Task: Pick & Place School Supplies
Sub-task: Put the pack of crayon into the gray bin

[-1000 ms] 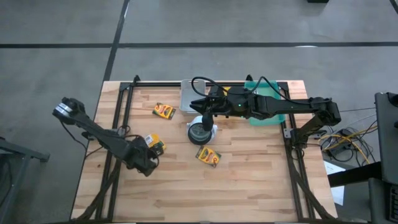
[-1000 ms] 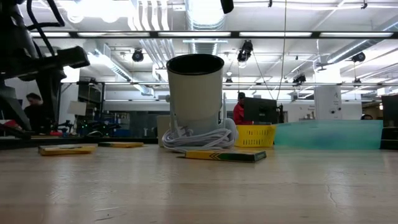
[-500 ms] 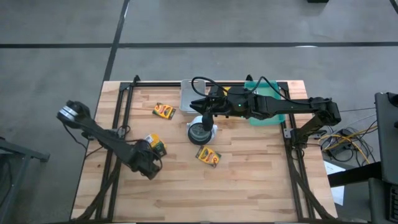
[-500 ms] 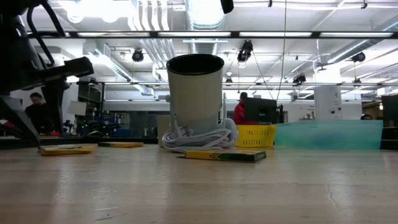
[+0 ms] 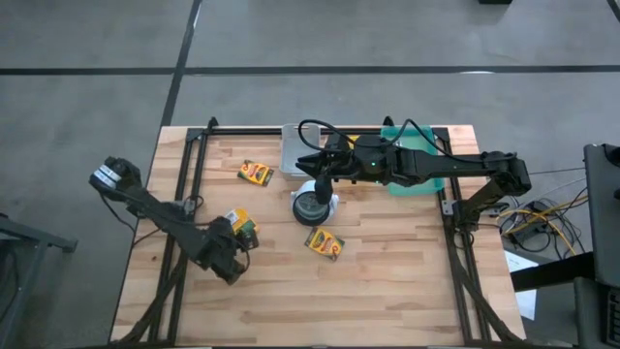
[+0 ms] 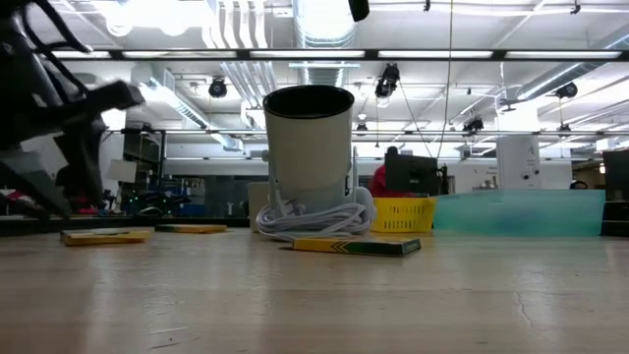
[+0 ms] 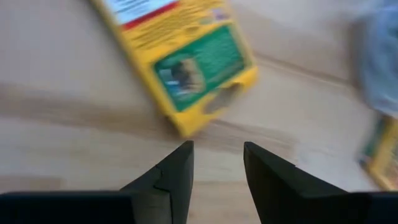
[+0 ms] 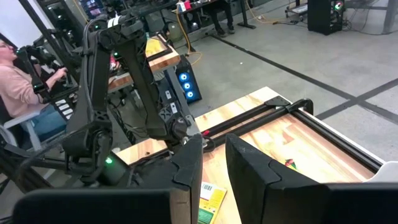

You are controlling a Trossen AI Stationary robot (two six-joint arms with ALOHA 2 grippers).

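Wood-plank table [image 5: 387,281] w/ pale grain and a black frame rail down each side. Left gripper [image 5: 231,264] sits low at the table's left-front, matte dark fingers [image 7: 177,168] parted w/ a clear gap, nothing between them; a flat yellow-and-green crayon box [image 7: 186,59] lies on the wood just beyond the tips, not touching, glossy card w/ a green panel. In the high view that box [image 5: 241,224] is beside the left arm's wrist. Second crayon box [image 5: 256,173] lies flat toward the back-left, third [image 5: 325,243] lies tilted near mid-table, just in front of a round cream cylinder cup [image 6: 310,147] w/ dark rim and a white coiled cord [image 6: 314,218] around its base. Right gripper [image 5: 321,176] hangs over that cup, fingers [image 8: 186,165] nearly together w/ only a thin gap, holding nothing visible. Translucent teal bin [image 6: 521,211] at back-right, grey flat tray [image 5: 295,147] at back-centre. Sticks and scissors not discernible.
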